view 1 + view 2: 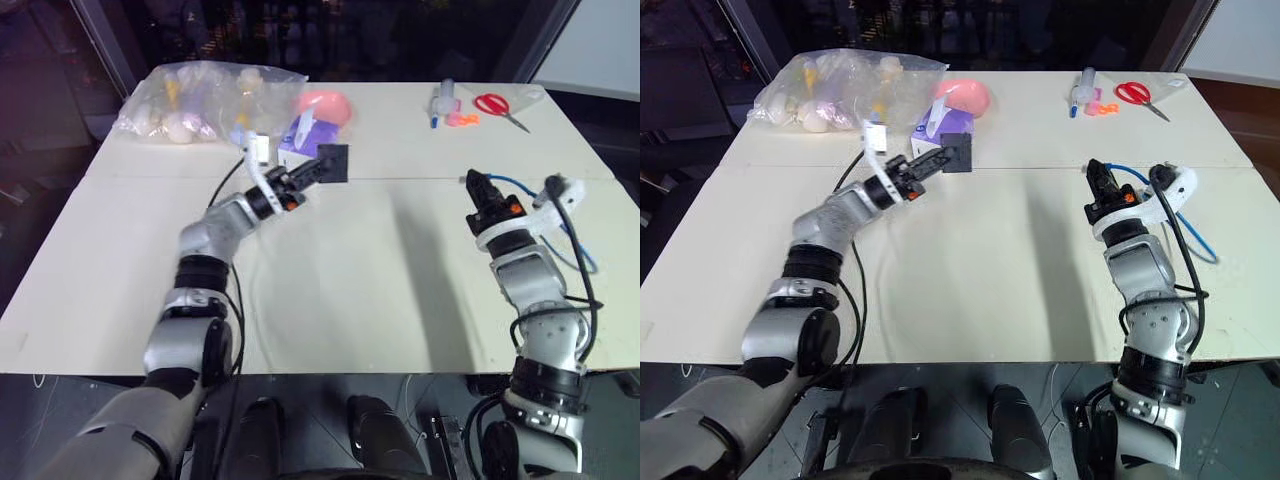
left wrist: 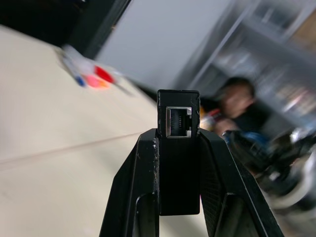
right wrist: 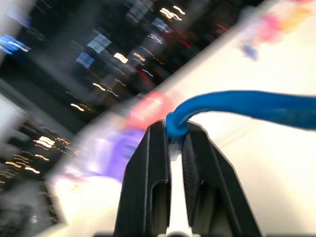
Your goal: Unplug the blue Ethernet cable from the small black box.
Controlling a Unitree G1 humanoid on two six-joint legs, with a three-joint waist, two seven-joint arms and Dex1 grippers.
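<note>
1. Cream-coloured table under a dark background; both arms reach out over it, well apart.
2. Left gripper is clamped on the small black box, holding it above the table just in front of the purple tissue box.
3. From the left wrist, the box stands between the two fingers with its socket facing the camera, nothing plugged in.
4. Right gripper is closed on one end of the blue cable, far to the right of the box.
5. From the right wrist, the cable bends out of the pinched fingertips.
6. At the far edge lie a clear bag of small items, a pink object and red scissors.
7. A blurred person shows behind the box in the left wrist view.
</note>
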